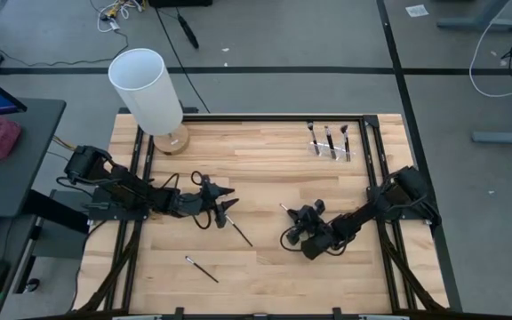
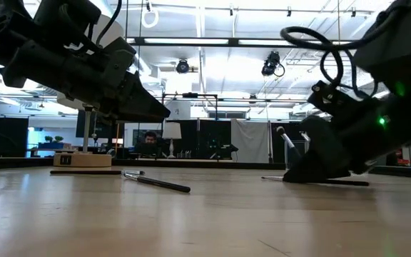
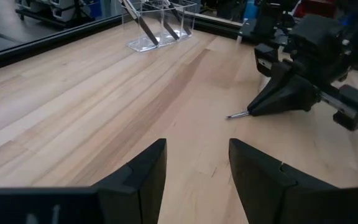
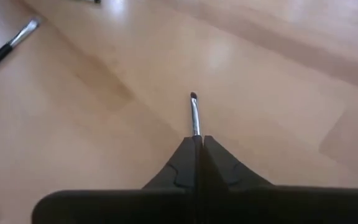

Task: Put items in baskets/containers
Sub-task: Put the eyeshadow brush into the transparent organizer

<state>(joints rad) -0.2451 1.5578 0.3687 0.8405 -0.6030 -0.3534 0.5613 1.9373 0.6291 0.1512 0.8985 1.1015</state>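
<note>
Brushes stand in the clear holder (image 1: 331,147), which sits at the far right part of the wooden table (image 1: 265,258). Three of them are inside, upright, with the bristle tips up and the handles down; they lean only a little.

Toward the near edge from the holder, the right gripper (image 4: 197,146) is low over the table. Its fingers are pressed together and pinch a thin brush (image 4: 195,116) by the handle. This brush lies almost flat, its long axis in line with the fingers, and the small dark tip points away from the gripper, toward the left arm.

Left of the holder, near the table middle, the left gripper (image 3: 194,165) hovers with its fingers spread and nothing between them. Just beside it lies a second brush (image 1: 239,233), diagonal on the wood. A third brush (image 1: 202,268) lies further toward the near edge, also diagonal.
</note>
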